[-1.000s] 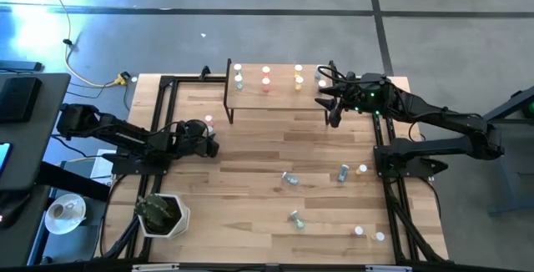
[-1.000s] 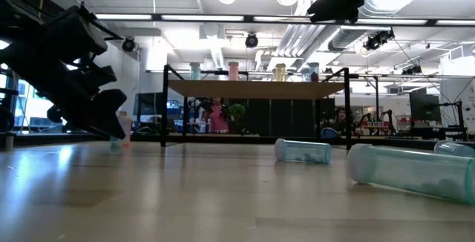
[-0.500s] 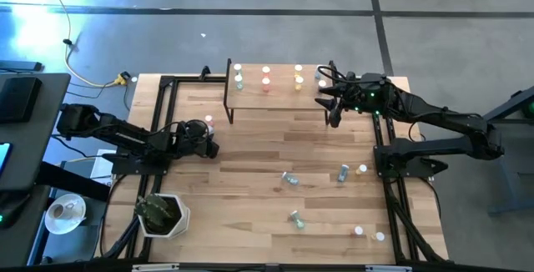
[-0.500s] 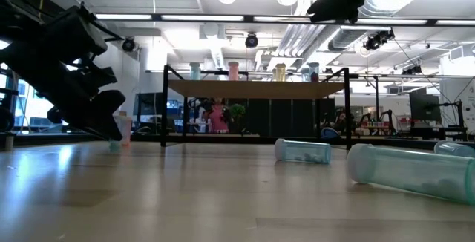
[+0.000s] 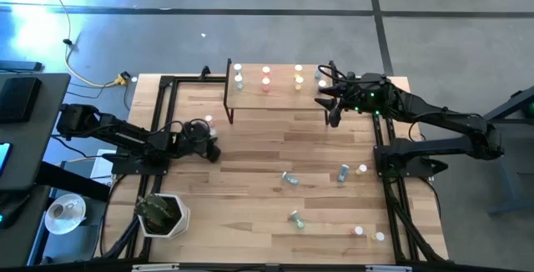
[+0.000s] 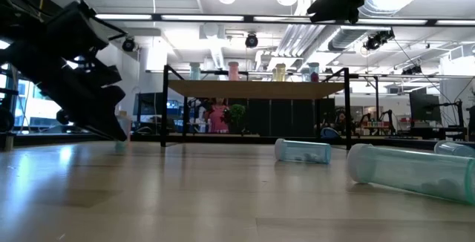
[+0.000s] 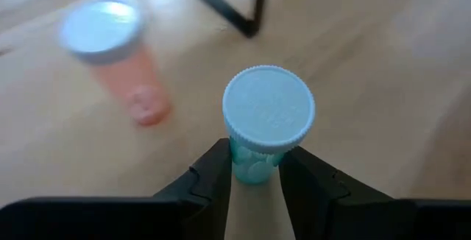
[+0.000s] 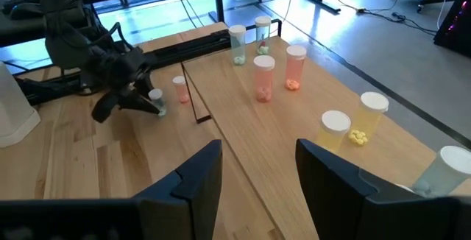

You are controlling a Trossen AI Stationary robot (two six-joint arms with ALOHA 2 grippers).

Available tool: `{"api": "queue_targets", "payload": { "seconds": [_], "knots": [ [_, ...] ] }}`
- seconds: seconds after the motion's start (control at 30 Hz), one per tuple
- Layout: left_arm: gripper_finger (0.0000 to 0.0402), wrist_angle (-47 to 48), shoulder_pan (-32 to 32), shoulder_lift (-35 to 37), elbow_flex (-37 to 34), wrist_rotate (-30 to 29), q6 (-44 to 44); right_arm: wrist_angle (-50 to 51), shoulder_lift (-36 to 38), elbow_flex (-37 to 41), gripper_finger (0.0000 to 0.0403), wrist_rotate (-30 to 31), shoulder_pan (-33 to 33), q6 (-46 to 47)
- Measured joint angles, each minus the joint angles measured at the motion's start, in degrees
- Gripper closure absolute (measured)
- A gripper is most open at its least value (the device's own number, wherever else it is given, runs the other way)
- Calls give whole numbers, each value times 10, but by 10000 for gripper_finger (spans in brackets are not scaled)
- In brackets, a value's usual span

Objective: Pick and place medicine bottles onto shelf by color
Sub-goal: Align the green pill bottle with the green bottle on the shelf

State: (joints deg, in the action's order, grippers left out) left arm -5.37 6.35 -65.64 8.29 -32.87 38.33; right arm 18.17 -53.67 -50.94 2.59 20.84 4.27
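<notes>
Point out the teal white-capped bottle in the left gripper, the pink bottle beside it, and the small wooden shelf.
teal white-capped bottle (image 7: 268, 112): left wrist view, on its cap.
pink bottle (image 7: 136, 78): left wrist view, upper body.
small wooden shelf (image 6: 256, 89): low view, front edge of the board.

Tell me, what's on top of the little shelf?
Bottles stand upright on the shelf: two green, two pink, two yellow and two bluish ones. Anything beyond them is out of view.

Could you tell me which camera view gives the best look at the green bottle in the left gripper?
The left wrist view: the green bottle fills the middle, white cap up, pinched by the left gripper. The high view shows only the arm over it; the low view a sliver beside the gripper; the right wrist view a speck.
</notes>
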Motion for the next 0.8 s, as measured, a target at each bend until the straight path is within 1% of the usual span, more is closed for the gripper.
{"api": "queue_targets", "payload": {
  "seconds": [0.13,0.3,0.37,0.5,0.6,0.8],
  "knots": [
    [306,-32,0,0,1,50,-34,0,0,0,237,-3,-11,3],
    [306,-34,0,0,27,112,-87,-1,-3,0,237,-7,-40,3],
    [306,-34,0,0,41,130,-106,-2,-11,0,237,-21,-53,3],
    [305,-34,0,0,71,163,-139,-22,-45,0,237,-49,-77,2],
    [305,-34,0,0,93,186,-161,-49,-79,0,237,-52,-95,-15],
    [305,-26,-4,0,140,229,-198,-114,-141,0,237,-64,-122,-17]
  ]
}}
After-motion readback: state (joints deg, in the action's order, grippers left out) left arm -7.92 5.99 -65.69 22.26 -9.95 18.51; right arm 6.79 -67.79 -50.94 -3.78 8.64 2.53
